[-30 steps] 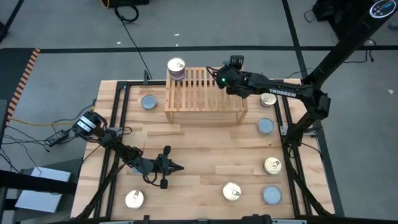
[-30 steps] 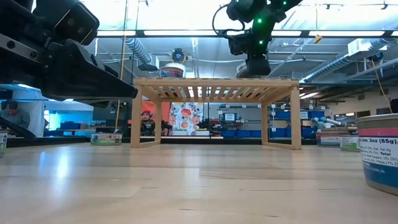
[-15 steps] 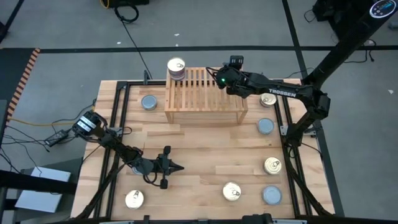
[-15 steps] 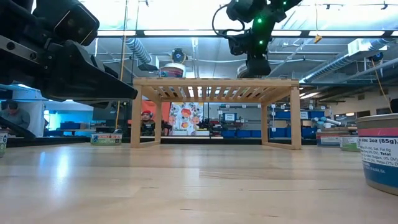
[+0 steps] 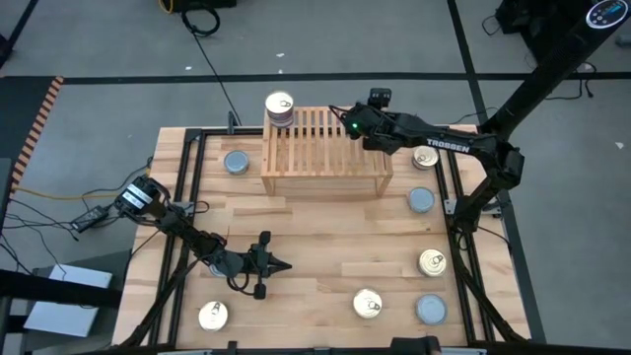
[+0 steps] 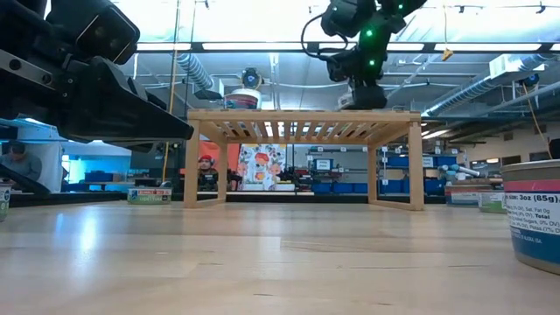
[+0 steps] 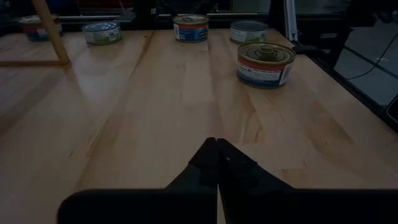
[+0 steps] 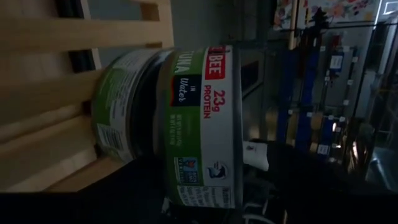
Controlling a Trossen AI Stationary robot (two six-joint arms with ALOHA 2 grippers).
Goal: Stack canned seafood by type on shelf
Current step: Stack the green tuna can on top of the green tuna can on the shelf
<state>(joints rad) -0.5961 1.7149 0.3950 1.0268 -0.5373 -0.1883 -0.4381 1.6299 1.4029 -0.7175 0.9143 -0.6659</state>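
- Hovering over the far right corner of the shelf (image 5: 323, 148), the right gripper (image 5: 352, 122) has its fingers spread around a green-labelled tin (image 8: 186, 124) that sits on another green-labelled tin; no finger clearly presses it.
- A stack of tins (image 5: 279, 108) with a gold top stands on the shelf's far left corner.
- The left gripper (image 5: 279, 264) rests low over the tabletop (image 5: 315, 237) near the front, fingers pressed together, holding nothing.
- Loose tins lie around the table: a silver-topped one (image 5: 237, 162) left of the shelf, a gold one (image 5: 213, 316) at front left, and several down the right side (image 5: 431, 262).
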